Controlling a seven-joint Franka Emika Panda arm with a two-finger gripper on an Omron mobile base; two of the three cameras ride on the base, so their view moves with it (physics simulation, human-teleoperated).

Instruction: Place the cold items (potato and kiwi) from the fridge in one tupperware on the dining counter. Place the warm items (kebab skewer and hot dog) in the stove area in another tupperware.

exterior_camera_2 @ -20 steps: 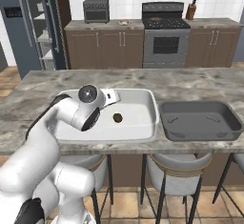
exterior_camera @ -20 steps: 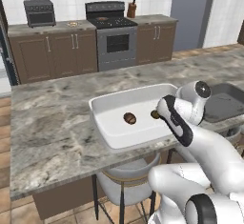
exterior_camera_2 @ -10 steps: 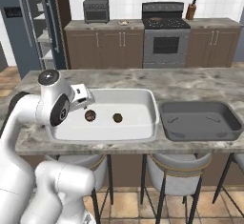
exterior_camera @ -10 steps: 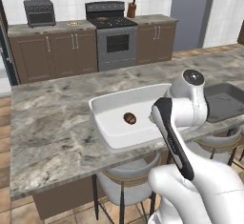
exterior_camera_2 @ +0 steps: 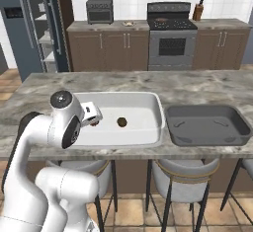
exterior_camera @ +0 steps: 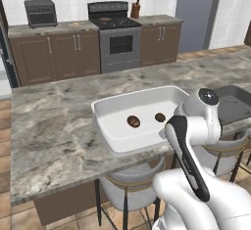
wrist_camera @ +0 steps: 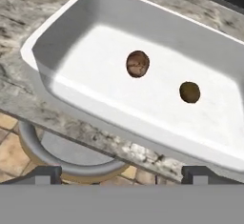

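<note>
Hand view: potato (wrist_camera: 137, 64) and kiwi (wrist_camera: 189, 92) lie apart in the white tupperware (wrist_camera: 66, 51) on the table (exterior_camera: 54, 131), tool (wrist_camera: 121, 174) empty, fingers spread. Cold step looks finished; next, likely the stove (exterior_camera_2: 172, 42) for the warm items and the grey tupperware (exterior_camera_2: 207, 138).
</note>
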